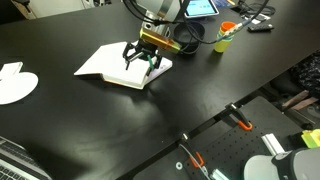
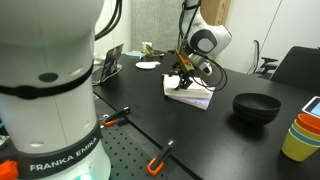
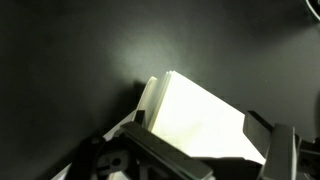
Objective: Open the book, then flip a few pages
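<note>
In an exterior view the book lies on the black surface, the tool spread wide at its edge. In an exterior view a black bowl sits nearby. The wrist view shows the pale book against the dark surface.

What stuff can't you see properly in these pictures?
- Words on the book: too small in both exterior views, glare-washed in the wrist view.
- Whether the jaws touch it: the gripper covers that corner in an exterior view.
- Book's near edge, wrist view: hidden behind the gripper.
</note>
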{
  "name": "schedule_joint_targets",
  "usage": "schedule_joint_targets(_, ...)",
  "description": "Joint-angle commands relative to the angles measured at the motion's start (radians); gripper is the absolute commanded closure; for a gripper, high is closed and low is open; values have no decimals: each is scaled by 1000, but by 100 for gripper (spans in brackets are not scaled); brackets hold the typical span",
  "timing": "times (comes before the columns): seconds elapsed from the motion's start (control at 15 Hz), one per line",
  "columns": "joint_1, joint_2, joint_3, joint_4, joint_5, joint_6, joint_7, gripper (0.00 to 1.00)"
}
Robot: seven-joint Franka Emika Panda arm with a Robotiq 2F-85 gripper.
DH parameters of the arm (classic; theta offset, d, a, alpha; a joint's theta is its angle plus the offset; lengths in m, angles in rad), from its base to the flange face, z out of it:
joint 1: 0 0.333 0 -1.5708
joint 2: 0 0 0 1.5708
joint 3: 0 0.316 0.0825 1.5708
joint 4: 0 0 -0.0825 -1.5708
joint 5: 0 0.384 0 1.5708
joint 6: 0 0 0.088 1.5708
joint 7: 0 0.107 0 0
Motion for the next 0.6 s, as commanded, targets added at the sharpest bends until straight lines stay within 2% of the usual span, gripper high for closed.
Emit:
schedule_joint_targets(0.0, -33, 6, 15, 34, 63, -87, -52, 0)
schedule_joint_targets(0.53, -22, 44, -4, 71, 81, -168, -72, 0)
